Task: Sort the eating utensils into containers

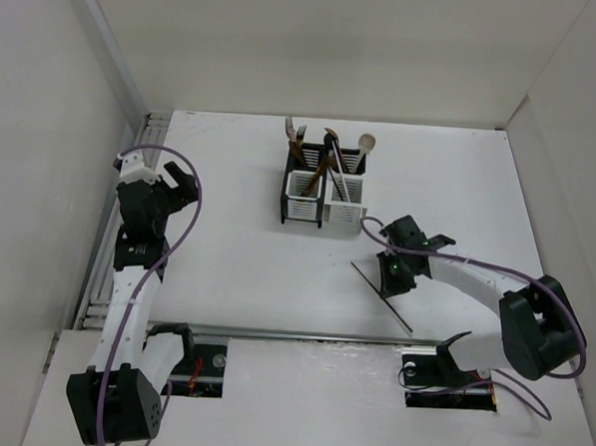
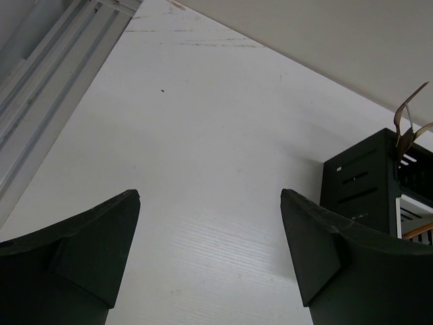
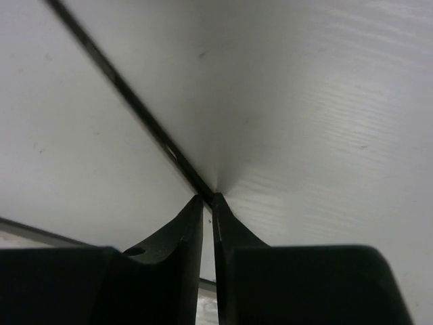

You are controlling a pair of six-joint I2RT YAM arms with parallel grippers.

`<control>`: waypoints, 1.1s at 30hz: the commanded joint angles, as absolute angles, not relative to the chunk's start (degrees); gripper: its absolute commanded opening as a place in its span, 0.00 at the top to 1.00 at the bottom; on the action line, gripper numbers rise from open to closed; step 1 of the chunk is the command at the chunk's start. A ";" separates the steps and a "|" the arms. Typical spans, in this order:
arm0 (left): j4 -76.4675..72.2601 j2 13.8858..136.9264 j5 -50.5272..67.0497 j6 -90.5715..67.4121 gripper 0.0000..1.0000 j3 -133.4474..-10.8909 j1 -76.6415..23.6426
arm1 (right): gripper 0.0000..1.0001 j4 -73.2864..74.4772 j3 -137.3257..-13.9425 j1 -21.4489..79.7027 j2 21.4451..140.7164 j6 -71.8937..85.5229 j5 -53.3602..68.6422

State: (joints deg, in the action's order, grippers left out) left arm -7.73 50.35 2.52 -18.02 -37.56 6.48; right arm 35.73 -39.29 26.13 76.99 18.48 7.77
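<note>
Top external: utensils (image 1: pixel 330 157) fill containers (image 1: pixel 302 189); right end effector (image 1: pixel 394 277) clamps 1 remaining chopstick (image 1: pixel 403 324) on the bench (image 1: pixel 236 265); left end effector (image 1: pixel 176 182) spread apart.

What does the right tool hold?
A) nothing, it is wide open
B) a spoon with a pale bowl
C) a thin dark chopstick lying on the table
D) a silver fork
C: in the right wrist view the right tool is closed on the dark chopstick, which lies on the table.

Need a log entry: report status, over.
Left end effector open, idle. Right end effector shut on chopstick. Other utensils in containers. No obstruction seen.
</note>
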 commanded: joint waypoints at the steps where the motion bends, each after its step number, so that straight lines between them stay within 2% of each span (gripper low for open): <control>1: -9.76 49.13 2.20 -18.63 0.17 -37.09 6.33 | 0.86 33.75 -40.59 30.40 79.62 20.65 6.77; 6: -9.76 48.60 2.20 -18.63 0.17 -37.09 6.33 | 0.88 31.46 -43.94 37.69 81.29 18.98 6.77; 10: -9.76 48.60 2.20 -18.63 0.17 -36.57 6.33 | 0.88 32.60 -44.47 38.32 81.83 18.98 4.40; 18: -9.76 48.60 2.20 -18.63 0.17 -36.56 6.33 | 0.75 37.08 -46.05 39.64 83.49 19.51 -2.99; 20: -9.76 48.60 2.20 -18.63 0.17 -36.56 6.33 | 0.75 38.14 -46.58 41.04 84.11 19.51 -5.00; 28: -9.76 48.60 2.20 -18.63 0.17 -36.56 6.33 | 0.66 40.69 -47.11 42.97 88.15 20.57 -3.26; 31: -9.23 48.60 1.67 -18.63 0.17 -36.56 6.33 | 0.66 40.61 -45.89 43.68 88.15 20.57 0.35; 33: -9.23 48.60 1.67 -18.63 0.17 -36.56 6.33 | 0.73 39.21 -44.48 43.68 87.54 21.27 0.35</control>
